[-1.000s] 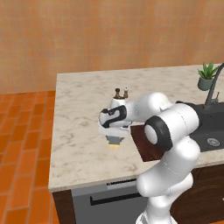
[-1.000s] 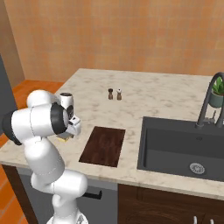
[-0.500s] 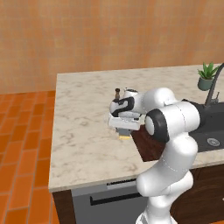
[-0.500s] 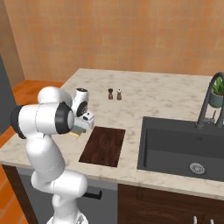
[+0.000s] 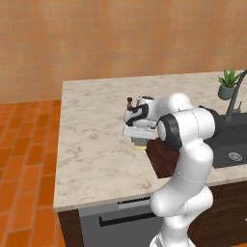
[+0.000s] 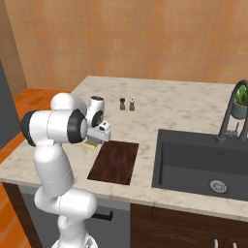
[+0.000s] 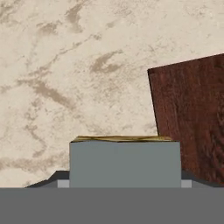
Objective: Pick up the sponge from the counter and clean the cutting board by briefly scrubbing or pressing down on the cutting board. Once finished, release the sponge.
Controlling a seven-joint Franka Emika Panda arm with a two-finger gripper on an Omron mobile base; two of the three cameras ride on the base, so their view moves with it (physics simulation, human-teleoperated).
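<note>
Hand view puts the sponge (image 7: 124, 162) right at six o'clock, its grey-blue face broad and square with a thin yellow edge above it, sitting between the end effector's tips and carried clear of the marble worktop (image 7: 65, 78). At about three o'clock lies the dark cutting board (image 7: 192, 118), its near corner just beside the sponge's upper right.

From the left base view, the end effector (image 5: 139, 138) hangs at the board's nine o'clock edge with a sliver of yellow showing beneath it. In the right base view it sits near the board's (image 6: 115, 161) ten o'clock corner.

The end effector looks clenched on the sponge, taken across its short sides. I'd judge the block light and soft, likely to squash under a hard squeeze and to drag on wood grain, not slide. Holding it mid-height across the two layers seems right, leaving the flat face free to press down.
</note>
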